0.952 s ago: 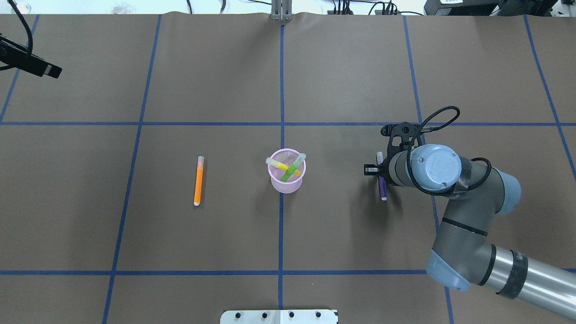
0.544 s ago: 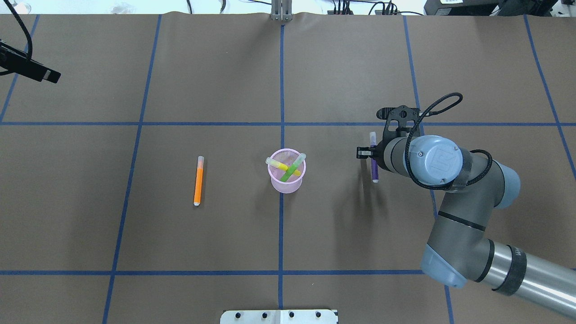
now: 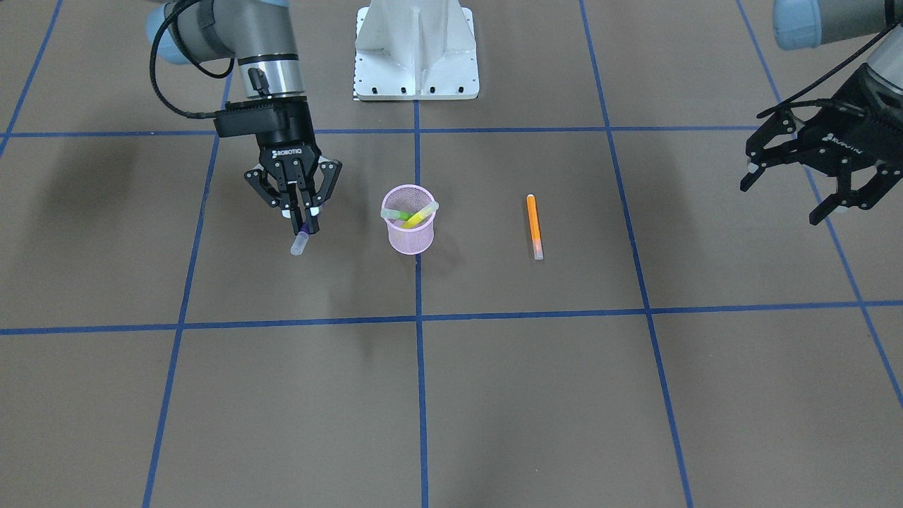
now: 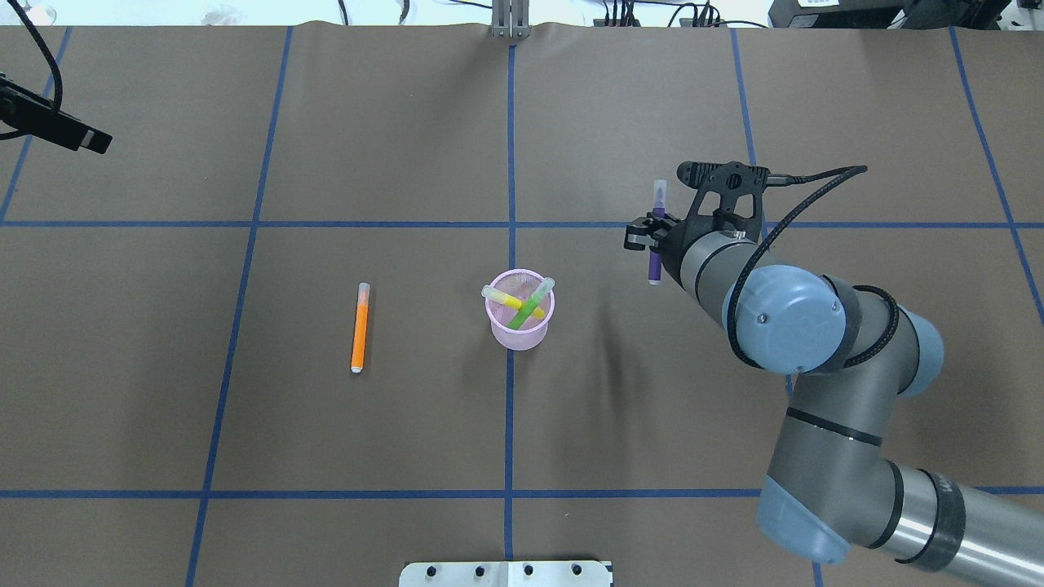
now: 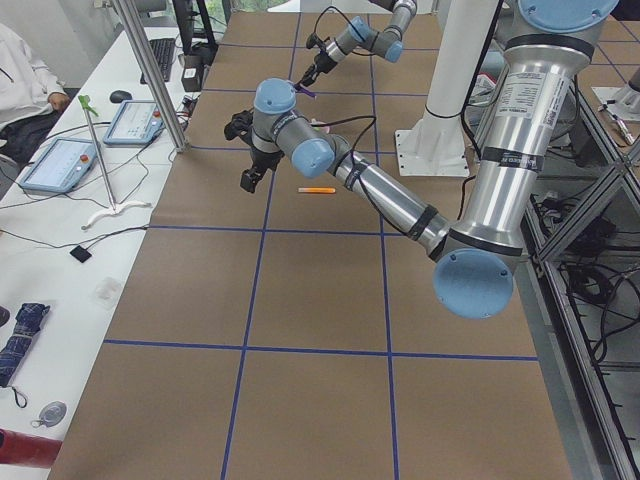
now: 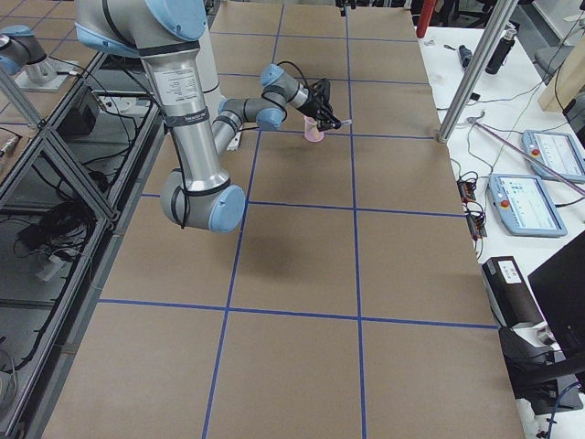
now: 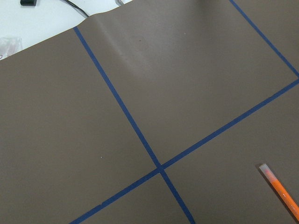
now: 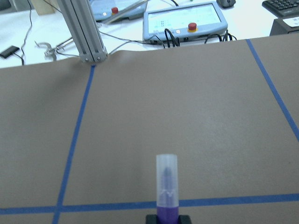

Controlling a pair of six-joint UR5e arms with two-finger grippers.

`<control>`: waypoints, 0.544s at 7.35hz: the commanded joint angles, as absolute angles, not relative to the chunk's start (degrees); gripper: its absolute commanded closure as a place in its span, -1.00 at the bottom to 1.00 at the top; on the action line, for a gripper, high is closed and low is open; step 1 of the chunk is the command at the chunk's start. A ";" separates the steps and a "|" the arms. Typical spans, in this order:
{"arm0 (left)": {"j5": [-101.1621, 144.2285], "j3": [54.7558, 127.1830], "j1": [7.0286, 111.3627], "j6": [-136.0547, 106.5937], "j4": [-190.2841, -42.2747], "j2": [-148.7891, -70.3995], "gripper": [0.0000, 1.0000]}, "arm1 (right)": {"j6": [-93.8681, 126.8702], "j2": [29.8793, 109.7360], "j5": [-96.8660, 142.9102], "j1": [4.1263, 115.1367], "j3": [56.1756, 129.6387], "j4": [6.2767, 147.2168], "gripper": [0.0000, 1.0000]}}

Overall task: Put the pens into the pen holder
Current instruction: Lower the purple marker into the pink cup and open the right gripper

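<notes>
My right gripper (image 3: 301,227) is shut on the purple pen (image 4: 655,244) and holds it in the air, right of the pen holder. The pen's pale cap (image 8: 167,179) sticks out beyond the fingers. The pink mesh pen holder (image 4: 522,334) stands upright at the table's middle, with a green pen (image 4: 530,306) and a yellow pen (image 4: 507,299) crossed inside it. An orange pen (image 4: 359,326) lies flat on the table left of the holder and also shows in the left wrist view (image 7: 281,192). My left gripper (image 3: 783,203) hangs open and empty, far to the left.
Blue tape lines (image 4: 510,163) divide the brown table cover into squares. The robot's white base plate (image 3: 416,49) sits at the near edge. A metal post (image 8: 86,32) and control pendants (image 8: 187,18) stand beyond the far edge.
The right gripper has lifted the purple pen off the table and carried it farther away and a little left, toward the holder. The orange pen, the holder and the left arm stayed put.
</notes>
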State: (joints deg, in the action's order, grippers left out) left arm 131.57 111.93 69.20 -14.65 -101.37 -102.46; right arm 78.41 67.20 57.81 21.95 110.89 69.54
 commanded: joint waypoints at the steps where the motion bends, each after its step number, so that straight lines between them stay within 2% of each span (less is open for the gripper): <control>1: 131.57 111.19 69.17 -14.68 -101.51 -102.83 -1.00 | 82.86 62.43 46.46 16.64 108.48 69.96 1.00; 4: 131.66 110.57 69.17 -14.68 -101.60 -102.83 -1.00 | 82.97 55.05 39.31 13.19 98.83 70.05 1.00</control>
